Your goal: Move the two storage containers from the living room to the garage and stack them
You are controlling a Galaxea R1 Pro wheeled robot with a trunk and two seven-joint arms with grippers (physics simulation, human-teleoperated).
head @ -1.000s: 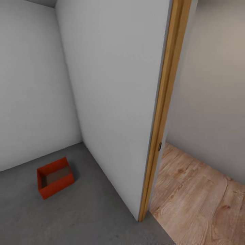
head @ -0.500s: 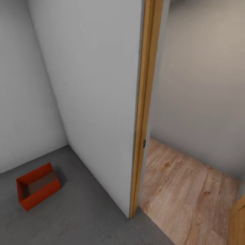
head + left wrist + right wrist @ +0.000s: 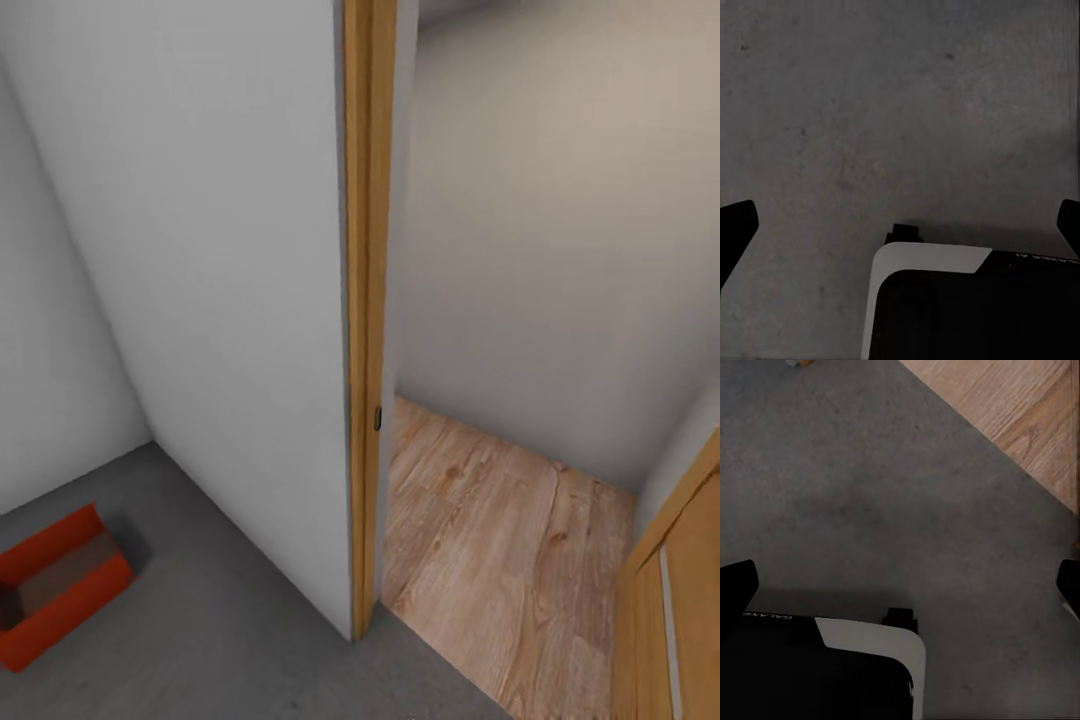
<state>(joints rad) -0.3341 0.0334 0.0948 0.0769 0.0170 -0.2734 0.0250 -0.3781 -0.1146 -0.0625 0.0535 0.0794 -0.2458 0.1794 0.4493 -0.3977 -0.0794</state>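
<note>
One orange-red storage container (image 3: 55,585) sits upright and empty on the dark grey concrete floor (image 3: 230,640) of the garage, at the lower left of the head view and partly cut by the picture's edge. In the left wrist view my left gripper (image 3: 900,229) is open, its dark fingertips (image 3: 735,232) far apart over bare concrete. My right gripper (image 3: 900,585) is open too, above concrete close to where the wood planks (image 3: 1020,412) begin. Neither gripper holds anything.
A white wall ending in a wooden door jamb stands in the middle. Beyond it lies light wood-plank flooring (image 3: 490,540) before a pale wall. A wooden door (image 3: 670,600) shows at the lower right. A white-and-black part of the robot (image 3: 967,300) shows below each wrist.
The whole head view has slid left as the camera turned right. The container now lies at the picture's left edge, and more wood floor and a wooden door show at right.
</note>
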